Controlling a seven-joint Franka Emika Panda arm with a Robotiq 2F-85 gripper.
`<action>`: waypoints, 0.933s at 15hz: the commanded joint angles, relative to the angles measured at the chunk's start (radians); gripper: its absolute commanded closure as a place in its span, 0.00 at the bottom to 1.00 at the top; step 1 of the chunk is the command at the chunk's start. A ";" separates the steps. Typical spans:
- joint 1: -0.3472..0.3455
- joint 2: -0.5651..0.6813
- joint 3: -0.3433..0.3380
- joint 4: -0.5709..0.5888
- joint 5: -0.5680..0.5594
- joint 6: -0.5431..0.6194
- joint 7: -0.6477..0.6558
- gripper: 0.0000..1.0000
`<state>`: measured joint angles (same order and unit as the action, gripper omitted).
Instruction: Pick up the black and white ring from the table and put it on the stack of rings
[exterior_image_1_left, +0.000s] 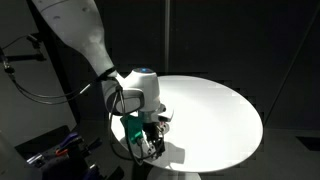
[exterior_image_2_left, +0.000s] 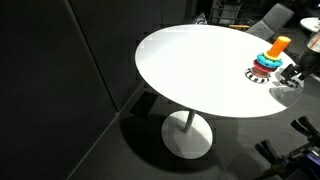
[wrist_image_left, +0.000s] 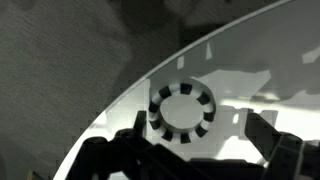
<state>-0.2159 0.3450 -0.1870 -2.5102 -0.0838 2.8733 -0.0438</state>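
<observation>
The black and white ring (wrist_image_left: 182, 110) lies flat on the white table (wrist_image_left: 260, 50) close to its curved edge. My gripper (wrist_image_left: 195, 138) is open just above the table. The ring sits between its two dark fingers, nearer the left one, and neither finger touches it. In an exterior view the stack of rings (exterior_image_2_left: 270, 62) stands on its orange peg at the table's (exterior_image_2_left: 190, 60) far right. The ring (exterior_image_2_left: 257, 75) lies just to the right of it, and the gripper (exterior_image_2_left: 293, 72) is at the frame edge. In an exterior view the gripper (exterior_image_1_left: 154, 143) hangs low over the table's near-left rim (exterior_image_1_left: 220, 110).
The table edge runs right beside the ring, with dark floor beyond it in the wrist view. The robot arm (exterior_image_1_left: 80, 35) leans in from the upper left. Cables and dark equipment (exterior_image_1_left: 60, 150) lie below the table's left side. Chairs (exterior_image_2_left: 270, 20) stand behind the table.
</observation>
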 joint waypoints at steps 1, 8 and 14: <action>-0.029 0.012 0.016 0.015 0.030 0.008 -0.048 0.00; -0.053 0.031 0.027 0.014 0.052 0.018 -0.073 0.00; -0.058 0.038 0.036 0.017 0.069 0.017 -0.076 0.43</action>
<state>-0.2491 0.3722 -0.1699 -2.5083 -0.0425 2.8851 -0.0864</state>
